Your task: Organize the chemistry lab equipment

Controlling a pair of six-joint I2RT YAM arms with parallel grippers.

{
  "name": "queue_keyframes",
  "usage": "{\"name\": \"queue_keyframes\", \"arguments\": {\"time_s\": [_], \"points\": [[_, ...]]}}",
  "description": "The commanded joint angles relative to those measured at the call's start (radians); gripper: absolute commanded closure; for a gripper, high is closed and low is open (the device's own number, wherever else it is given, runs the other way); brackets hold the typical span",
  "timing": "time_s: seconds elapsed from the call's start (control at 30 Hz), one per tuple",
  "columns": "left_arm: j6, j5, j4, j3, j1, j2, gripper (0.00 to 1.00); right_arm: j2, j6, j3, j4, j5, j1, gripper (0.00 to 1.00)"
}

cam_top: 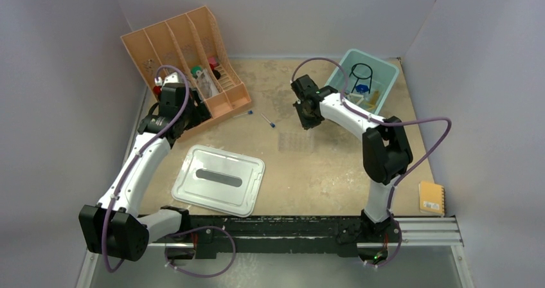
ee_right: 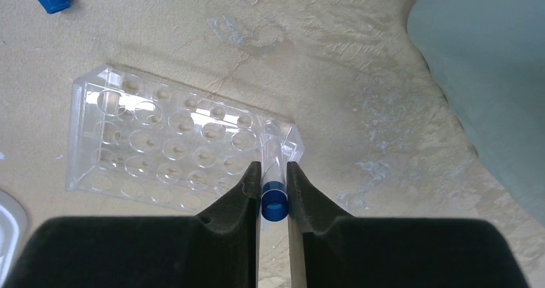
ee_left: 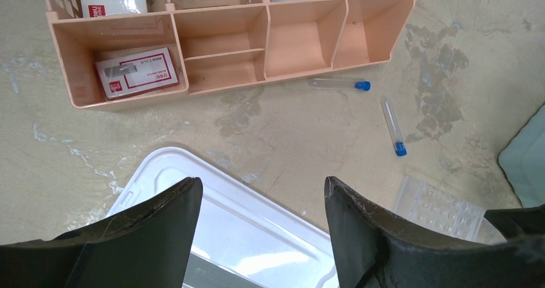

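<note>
Right gripper [ee_right: 274,191]: clamped on one blue-capped tube [ee_right: 272,166], pads at the cap end, tube pointing down toward the clear tube rack [ee_right: 160,146]. The rack spreads toward 10 o'clock from my fingertips, and the tube is at its near corner.

Left gripper [ee_left: 260,184]: jaws apart, nothing in them, hanging over the pale lid [cam_top: 193,172]. Two loose tubes [ee_left: 393,126] lie at 1 o'clock of it, just off the peach organizer [ee_left: 302,44].

Handling, my estimate: the tube is light, stiff, thin-walled and slick, so I grip at the cap, gently. The rack looks light too and apt to slide if nudged.

Unclear: the tube's lower tip blurs into the rack's clear corner. I cannot tell whether it is in a well or above one. In the top view the rack is nearly invisible.
</note>
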State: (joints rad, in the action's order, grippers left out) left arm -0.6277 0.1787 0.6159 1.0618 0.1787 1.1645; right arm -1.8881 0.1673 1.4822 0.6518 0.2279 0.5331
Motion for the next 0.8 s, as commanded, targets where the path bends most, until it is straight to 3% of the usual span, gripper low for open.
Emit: {"name": "queue_keyframes", "arguments": {"time_s": [0.0, 0.23, 0.4, 0.53, 0.77], "points": [[-0.012, -0.008, -0.035, 0.004, -0.004, -0.010, 0.31, 0.056, 0.059, -0.047, -0.022, -0.027, -0.014, 0.89], [-0.020, -0.014, -0.036, 0.009, -0.004, -0.003, 0.31, 0.064, 0.063, -0.075, -0.053, -0.018, -0.020, 0.83], [-0.023, -0.017, -0.033, 0.012, -0.004, -0.003, 0.31, 0.090, 0.063, -0.045, -0.037, 0.000, -0.020, 0.57], [-0.027, -0.023, -0.030, 0.016, -0.004, 0.000, 0.31, 0.134, 0.066, 0.003, -0.016, 0.010, -0.019, 0.44], [-0.046, -0.021, -0.033, 0.020, -0.004, 0.001, 0.30, 0.149, -0.007, 0.098, -0.047, 0.005, -0.019, 0.38]]}}
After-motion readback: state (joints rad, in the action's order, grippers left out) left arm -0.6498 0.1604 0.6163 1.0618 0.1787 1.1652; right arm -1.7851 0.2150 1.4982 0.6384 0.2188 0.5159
